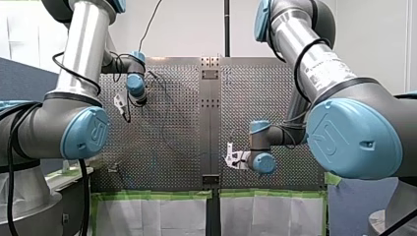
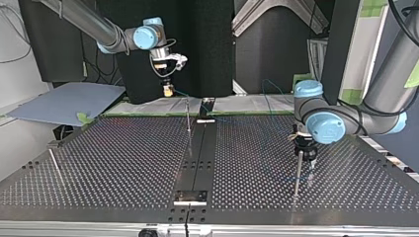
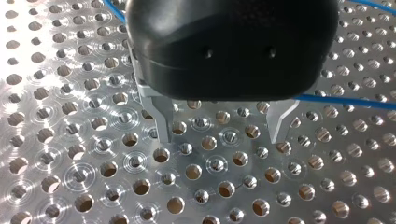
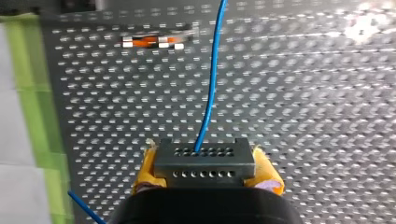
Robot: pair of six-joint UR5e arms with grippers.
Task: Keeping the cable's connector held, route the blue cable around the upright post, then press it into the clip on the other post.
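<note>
Clamping the connector [image 4: 204, 161] between its yellow pads [image 4: 145, 169], my right gripper [image 4: 205, 171] has the cable [image 4: 211, 79] running ahead over the table [image 4: 303, 93]. Thin, light and limp, it likely wants a gentle pinch on the straight run. My left gripper [image 3: 222, 125] hangs empty, fingers apart, just beside that run.

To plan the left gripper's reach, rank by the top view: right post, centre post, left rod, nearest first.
1. Right post, beside my left gripper.
2. Centre post, mid-table.
3. Left rod, at the view's left edge.
</note>
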